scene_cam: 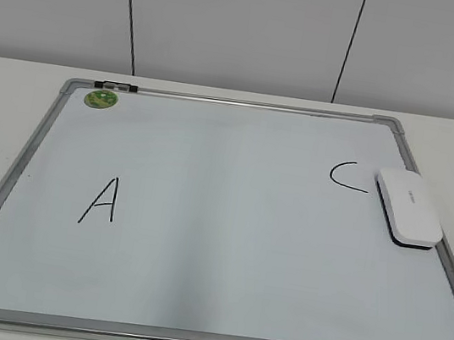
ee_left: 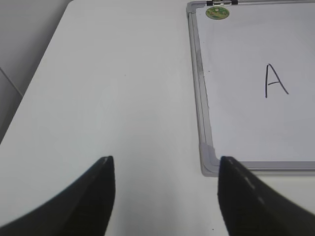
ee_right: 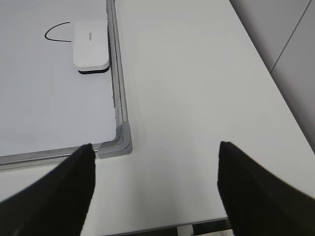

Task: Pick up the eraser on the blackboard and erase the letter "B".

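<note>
The white eraser lies flat on the blackboard at its right edge, just right of a black C. It also shows in the right wrist view. A black A is on the board's left half. No letter "B" shows in any view. My left gripper is open and empty over the table left of the board's near left corner. My right gripper is open and empty over the table by the board's near right corner. Neither gripper shows in the exterior view.
A green round sticker and a small clip sit at the board's far left corner. The white table ends close in front of my right gripper. A grey panelled wall stands behind the table.
</note>
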You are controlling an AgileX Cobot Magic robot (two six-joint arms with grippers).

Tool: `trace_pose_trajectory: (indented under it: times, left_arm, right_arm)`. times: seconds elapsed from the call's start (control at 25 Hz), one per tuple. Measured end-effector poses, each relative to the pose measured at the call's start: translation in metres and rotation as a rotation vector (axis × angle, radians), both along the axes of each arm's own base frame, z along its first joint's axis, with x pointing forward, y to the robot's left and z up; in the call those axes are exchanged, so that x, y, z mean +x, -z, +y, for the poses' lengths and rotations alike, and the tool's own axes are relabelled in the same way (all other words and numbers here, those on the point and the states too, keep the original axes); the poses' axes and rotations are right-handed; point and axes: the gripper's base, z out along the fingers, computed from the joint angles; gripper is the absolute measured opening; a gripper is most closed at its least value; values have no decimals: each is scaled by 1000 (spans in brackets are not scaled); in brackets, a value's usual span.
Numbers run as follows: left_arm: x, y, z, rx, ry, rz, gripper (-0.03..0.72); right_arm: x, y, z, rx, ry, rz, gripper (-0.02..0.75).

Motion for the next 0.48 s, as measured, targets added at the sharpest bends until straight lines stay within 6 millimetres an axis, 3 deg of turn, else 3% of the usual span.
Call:
trace_pose_trajectory:
  times: [0.48]
  left_arm:
    - [0, 0, 0, 0, 0, 0, 490]
  right_arm:
    - [0, 0, 0, 0, 0, 2, 574]
